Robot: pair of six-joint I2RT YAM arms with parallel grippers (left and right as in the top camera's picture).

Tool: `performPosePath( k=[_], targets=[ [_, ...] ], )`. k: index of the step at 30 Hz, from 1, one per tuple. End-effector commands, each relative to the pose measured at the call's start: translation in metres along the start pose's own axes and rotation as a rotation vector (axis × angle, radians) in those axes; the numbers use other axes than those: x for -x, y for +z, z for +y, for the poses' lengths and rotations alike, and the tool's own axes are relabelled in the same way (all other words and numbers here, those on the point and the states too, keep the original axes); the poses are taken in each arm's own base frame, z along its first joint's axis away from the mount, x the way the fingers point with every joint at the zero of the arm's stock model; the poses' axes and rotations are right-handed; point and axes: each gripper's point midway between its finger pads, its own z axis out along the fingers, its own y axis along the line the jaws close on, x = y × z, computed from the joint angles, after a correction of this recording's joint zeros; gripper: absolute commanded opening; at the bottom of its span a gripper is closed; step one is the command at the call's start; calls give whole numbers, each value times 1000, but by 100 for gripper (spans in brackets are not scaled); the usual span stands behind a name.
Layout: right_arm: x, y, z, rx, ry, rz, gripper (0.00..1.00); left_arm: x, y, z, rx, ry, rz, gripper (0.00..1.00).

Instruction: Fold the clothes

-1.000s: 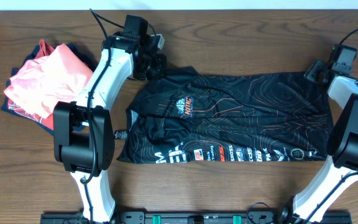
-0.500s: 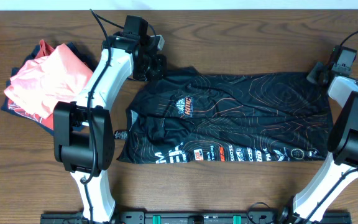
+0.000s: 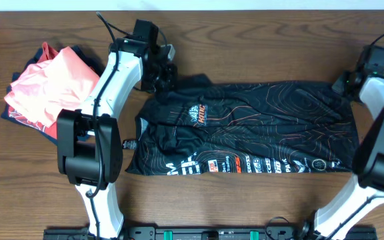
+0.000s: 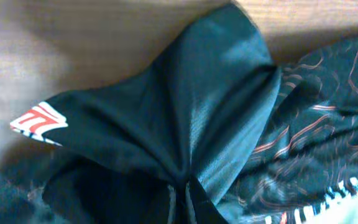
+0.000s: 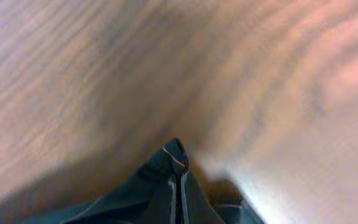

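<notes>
The left fingers (image 3: 166, 72) and right fingers (image 3: 344, 81) are each pinching a bunched corner of the jersey (image 3: 259, 127) (black, orange-lined).

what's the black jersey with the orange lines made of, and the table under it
Black short-sleeved jersey with orange contour lines: looks like thin synthetic sports knit, with a faint sheen, fine mesh weave and soft gathers. Brown table: wood or wood-look laminate, visible grain, matte; cannot tell which.
</notes>
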Motion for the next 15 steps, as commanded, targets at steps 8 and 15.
performPosePath(
  k=[8, 15],
  targets=[
    [-38, -76, -70, -261, -17, 176, 1, -67, -42, -5, 43, -94, 193, 6],
    [-73, -91, -111, -381, -9, 340, 1, -107, -48, -2, 68, -124, 349, 6]
  ],
)
